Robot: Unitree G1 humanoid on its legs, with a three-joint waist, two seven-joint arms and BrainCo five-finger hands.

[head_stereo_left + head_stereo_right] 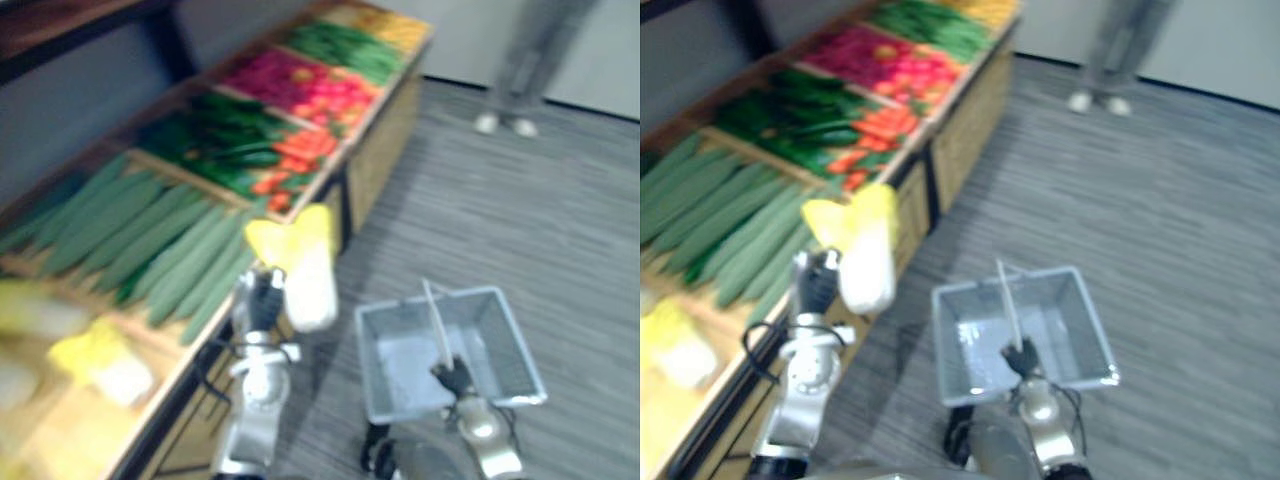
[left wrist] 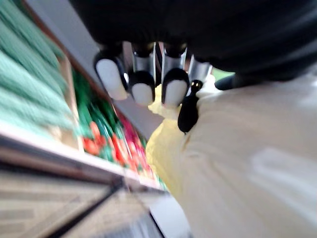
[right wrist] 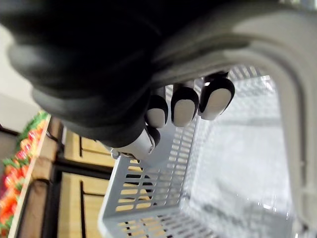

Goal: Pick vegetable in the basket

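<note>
The picking is done: the left hand [image 1: 262,300] grasps the cabbage [image 1: 308,270], held in the air just left of the basket [image 1: 520,352] — not yet inside. The right hand [image 1: 455,378] is clenched round the handle [image 1: 437,322]. The basket holds nothing — the placing is left.

You hold a pale cabbage [image 1: 305,270] in your left hand [image 1: 262,298], yellow leaves up and white stalk down, at the shelf's [image 1: 330,185] front edge. Near it, the grey slatted basket [image 1: 508,338] hangs by its handle [image 1: 437,320] from your right hand [image 1: 455,378].
</note>
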